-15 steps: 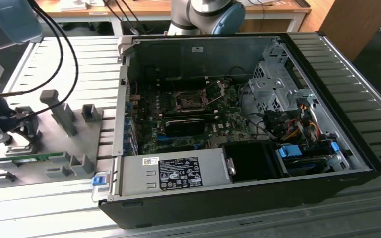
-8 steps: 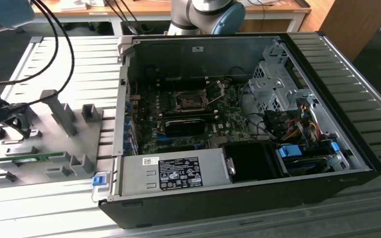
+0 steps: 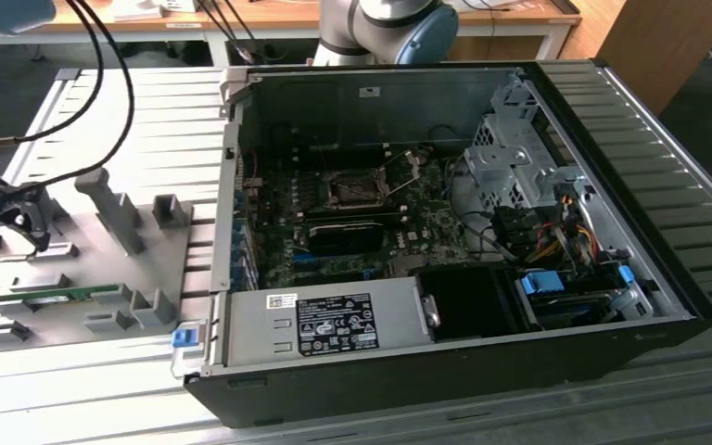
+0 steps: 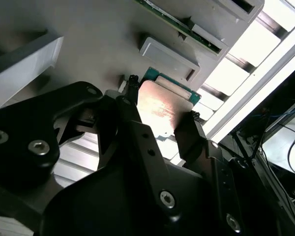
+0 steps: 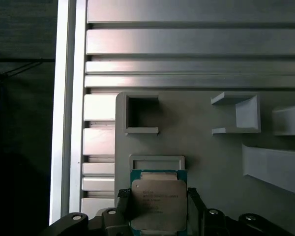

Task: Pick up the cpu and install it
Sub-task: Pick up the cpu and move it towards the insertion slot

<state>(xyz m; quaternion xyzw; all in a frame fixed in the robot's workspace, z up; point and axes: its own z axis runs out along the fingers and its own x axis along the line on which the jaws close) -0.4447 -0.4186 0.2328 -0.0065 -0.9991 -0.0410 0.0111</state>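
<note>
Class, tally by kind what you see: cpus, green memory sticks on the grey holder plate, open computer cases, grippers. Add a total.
cpu: 1
memory stick: 1
computer case: 1
gripper: 1
Total: 4

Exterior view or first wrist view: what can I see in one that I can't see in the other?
Exterior view: the open computer case, its motherboard with the cpu socket, and the green memory stick in its holder.

First wrist view: the cpu close up, its shiny silver top facing the camera.

Both: the gripper, the grey fixture plate with its holders, and the slatted metal table.
</note>
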